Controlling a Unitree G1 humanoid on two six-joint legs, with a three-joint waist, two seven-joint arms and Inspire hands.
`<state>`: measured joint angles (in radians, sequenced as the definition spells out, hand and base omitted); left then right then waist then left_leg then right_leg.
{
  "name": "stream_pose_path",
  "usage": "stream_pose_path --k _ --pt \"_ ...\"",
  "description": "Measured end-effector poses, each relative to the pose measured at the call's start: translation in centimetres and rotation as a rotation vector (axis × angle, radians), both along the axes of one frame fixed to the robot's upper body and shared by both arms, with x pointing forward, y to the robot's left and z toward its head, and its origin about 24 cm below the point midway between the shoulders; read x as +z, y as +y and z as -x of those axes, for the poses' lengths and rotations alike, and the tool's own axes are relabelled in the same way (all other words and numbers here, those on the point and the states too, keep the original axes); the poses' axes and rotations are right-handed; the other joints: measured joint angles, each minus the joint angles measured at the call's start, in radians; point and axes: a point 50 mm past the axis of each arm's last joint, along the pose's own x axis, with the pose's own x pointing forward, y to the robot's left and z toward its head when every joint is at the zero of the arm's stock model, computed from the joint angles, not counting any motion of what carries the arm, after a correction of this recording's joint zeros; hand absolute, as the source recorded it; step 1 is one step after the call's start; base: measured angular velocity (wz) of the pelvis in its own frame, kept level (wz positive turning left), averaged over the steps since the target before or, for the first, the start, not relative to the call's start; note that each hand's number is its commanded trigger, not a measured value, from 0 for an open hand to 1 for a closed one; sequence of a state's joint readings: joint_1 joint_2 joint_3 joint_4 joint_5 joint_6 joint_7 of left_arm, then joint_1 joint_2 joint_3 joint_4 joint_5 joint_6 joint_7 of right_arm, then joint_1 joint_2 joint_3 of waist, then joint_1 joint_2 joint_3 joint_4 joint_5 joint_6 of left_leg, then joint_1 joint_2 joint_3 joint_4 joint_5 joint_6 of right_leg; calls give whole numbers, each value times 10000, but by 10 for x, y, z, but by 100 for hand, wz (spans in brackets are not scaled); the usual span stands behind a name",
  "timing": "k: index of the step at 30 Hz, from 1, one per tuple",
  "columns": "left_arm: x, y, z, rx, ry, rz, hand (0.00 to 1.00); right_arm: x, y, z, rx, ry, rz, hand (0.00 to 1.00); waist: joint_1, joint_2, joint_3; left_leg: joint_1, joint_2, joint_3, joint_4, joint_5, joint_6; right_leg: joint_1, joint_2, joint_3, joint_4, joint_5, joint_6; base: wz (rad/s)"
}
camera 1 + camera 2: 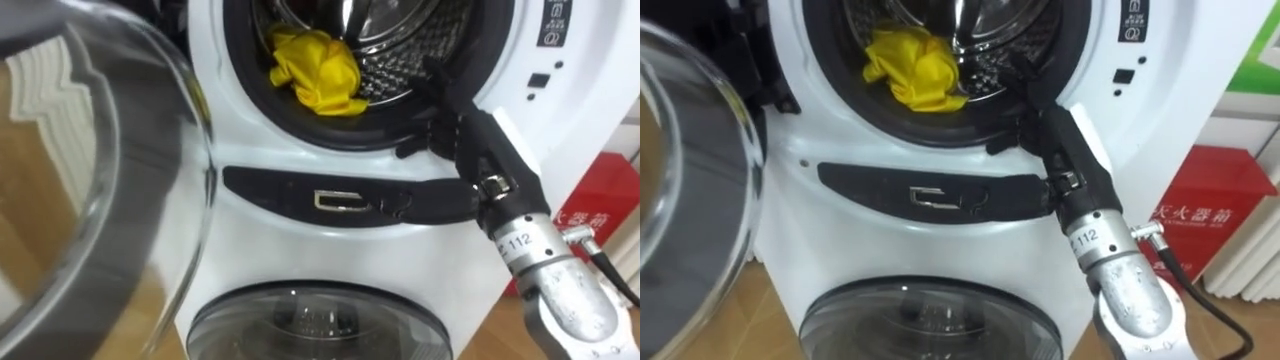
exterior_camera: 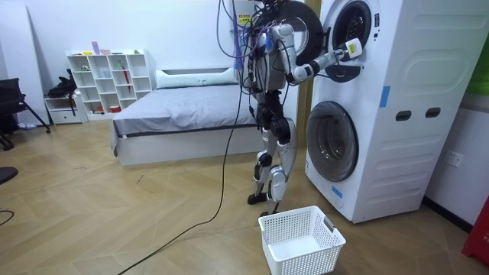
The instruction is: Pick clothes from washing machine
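We see the yellow cloth [image 1: 315, 70] bunched in the washing machine's upper drum [image 1: 400, 75], glass door [image 1: 70, 150] swung wide. The right hand [image 1: 470, 135], fingers straight and holding nothing, reaches at the opening's lower rim, just beside the cloth. A white basket [image 2: 306, 260] stands on the floor near the robot's feet.

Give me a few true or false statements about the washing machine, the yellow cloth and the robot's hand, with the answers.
1. The yellow cloth lies inside the upper drum. True.
2. The right hand is gripping the cloth. False: it is open at the drum's rim, to the right of the cloth and apart from it.
3. The upper door is shut. False: it is swung open on the robot's left.
4. A white basket stands on the floor by the robot's feet. True.
5. The lower door is open. False: it is shut.
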<state>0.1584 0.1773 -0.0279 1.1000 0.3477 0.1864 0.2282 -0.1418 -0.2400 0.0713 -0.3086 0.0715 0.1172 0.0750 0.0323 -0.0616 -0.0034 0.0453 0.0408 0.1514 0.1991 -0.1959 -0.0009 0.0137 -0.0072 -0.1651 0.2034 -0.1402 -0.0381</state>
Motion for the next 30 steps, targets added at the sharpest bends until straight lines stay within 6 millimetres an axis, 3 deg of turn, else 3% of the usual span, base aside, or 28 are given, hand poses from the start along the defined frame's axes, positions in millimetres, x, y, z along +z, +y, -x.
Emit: stream_pose_path --k 8,18,25,27,30 --pt "0 1 5 29 18 13 0 18 1 9 791 -157 960 0 35 -26 -24 72 77 248 -202 50 -78 -187 126 233 -7 -32 -71 -8" --pt "0 3 9 -129 43 -43 0 23 5 2 1143 388 927 0 69 -327 -50 35 134 144 -154 110 -172 -277 166 201 39 -74 -207 -2" --pt "1 4 8 -89 126 -110 0 23 7 2 1445 503 875 0 316 -343 -49 36 219 107 -127 157 -251 -255 254 184 20 -38 -310 0" --pt "1 4 8 -92 121 -118 0 32 20 0 2164 209 707 0 335 -339 -47 26 241 77 -124 178 -286 -249 270 148 15 -32 -346 6" --pt "1 5 5 -114 52 -132 0 60 47 2 4129 -870 -263 0 627 -346 -49 36 224 -180 -110 192 -309 -111 258 -56 -117 -53 -372 26"
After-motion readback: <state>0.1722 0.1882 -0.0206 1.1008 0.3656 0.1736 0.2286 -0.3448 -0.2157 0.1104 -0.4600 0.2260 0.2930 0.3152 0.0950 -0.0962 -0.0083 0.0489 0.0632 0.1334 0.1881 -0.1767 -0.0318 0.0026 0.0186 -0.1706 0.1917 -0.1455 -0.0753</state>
